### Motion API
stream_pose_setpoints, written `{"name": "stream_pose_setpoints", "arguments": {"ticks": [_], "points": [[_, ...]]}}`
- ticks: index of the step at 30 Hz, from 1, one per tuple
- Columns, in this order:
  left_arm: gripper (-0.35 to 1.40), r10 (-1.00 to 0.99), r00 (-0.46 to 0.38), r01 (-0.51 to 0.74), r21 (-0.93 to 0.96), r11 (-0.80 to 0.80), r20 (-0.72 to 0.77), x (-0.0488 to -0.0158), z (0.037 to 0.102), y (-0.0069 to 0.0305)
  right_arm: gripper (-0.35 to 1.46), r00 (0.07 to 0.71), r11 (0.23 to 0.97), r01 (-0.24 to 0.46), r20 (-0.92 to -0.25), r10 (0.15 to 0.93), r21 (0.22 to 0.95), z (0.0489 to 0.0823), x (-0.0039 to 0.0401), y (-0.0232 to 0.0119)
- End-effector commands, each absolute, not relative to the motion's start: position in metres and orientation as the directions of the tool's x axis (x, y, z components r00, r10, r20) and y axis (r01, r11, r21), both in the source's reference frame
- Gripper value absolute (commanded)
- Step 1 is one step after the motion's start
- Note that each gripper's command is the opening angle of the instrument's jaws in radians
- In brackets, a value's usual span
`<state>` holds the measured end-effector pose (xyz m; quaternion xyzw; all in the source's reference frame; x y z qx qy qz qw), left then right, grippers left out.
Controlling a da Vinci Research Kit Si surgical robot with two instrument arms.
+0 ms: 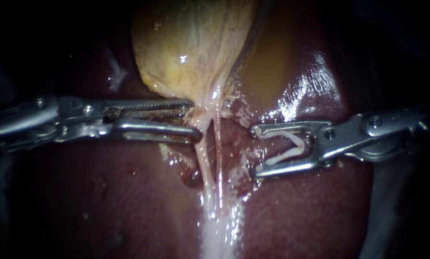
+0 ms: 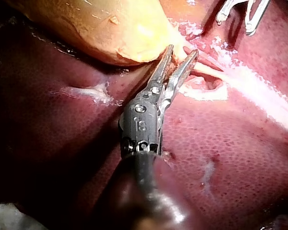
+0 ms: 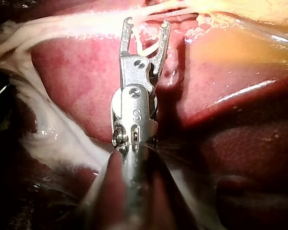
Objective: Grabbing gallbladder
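Note:
The yellow gallbladder (image 1: 191, 48) lies on the dark red liver (image 1: 104, 201) and narrows into pale strands (image 1: 210, 158). My left instrument (image 1: 194, 120) comes in from the left, its jaws open, with the tips at the gallbladder's narrow end. In the left wrist view the left instrument (image 2: 182, 51) has its serrated jaw against the gallbladder (image 2: 110, 33), and a gap shows between the jaws. My right instrument (image 1: 254, 151) stands right of the strands, jaws wide, carrying a white V-shaped clip (image 1: 291, 144) between them. The right wrist view shows the right instrument (image 3: 147, 24) and clip (image 3: 143, 48) just short of the strands.
Wet, glistening liver (image 3: 86, 81) surrounds everything. A small pit (image 2: 213, 85) with whitish frayed tissue lies beside the strands, below my left instrument's jaws in the endoscope view. A broad white band of tissue (image 1: 217, 235) runs toward the endoscope view's lower edge. My right instrument (image 2: 240, 12) shows beyond the left one.

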<state>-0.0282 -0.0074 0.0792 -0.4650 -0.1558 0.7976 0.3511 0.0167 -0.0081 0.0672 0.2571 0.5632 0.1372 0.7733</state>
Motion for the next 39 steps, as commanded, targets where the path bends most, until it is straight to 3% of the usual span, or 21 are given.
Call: {"name": "stream_pose_setpoints", "arguments": {"ticks": [1,3,5,6,27,39], "points": [[0.26,0.703,-0.321,-0.414,-0.574,-0.706,-0.634,-0.0282,0.0794,-0.0074,0.38,0.328,0.830,0.077,-0.800,0.502,0.552,0.0672,0.0167,-0.0081],[0.10,0.706,-0.317,-0.416,-0.576,-0.704,-0.634,-0.0281,0.0799,-0.0077,0.38,0.328,0.830,0.077,-0.800,0.502,0.552,0.0672,0.0167,-0.0081],[-0.27,0.713,-0.318,-0.420,-0.581,-0.697,-0.625,-0.0279,0.0802,-0.0079,0.38,0.328,0.830,0.078,-0.800,0.502,0.552,0.0672,0.0167,-0.0081],[-0.35,0.725,-0.316,-0.426,-0.591,-0.685,-0.612,-0.0277,0.0802,-0.0080,0.38,0.328,0.830,0.078,-0.800,0.502,0.552,0.0672,0.0167,-0.0081],[-0.35,0.773,-0.327,-0.464,-0.620,-0.633,-0.544,-0.0270,0.0775,-0.0088,0.38,0.328,0.830,0.078,-0.801,0.501,0.552,0.0671,0.0167,-0.0081],[-0.35,0.785,-0.316,-0.468,-0.632,-0.618,-0.533,-0.0238,0.0732,-0.0061,0.38,0.328,0.830,0.079,-0.801,0.501,0.552,0.0671,0.0166,-0.0081]]}}
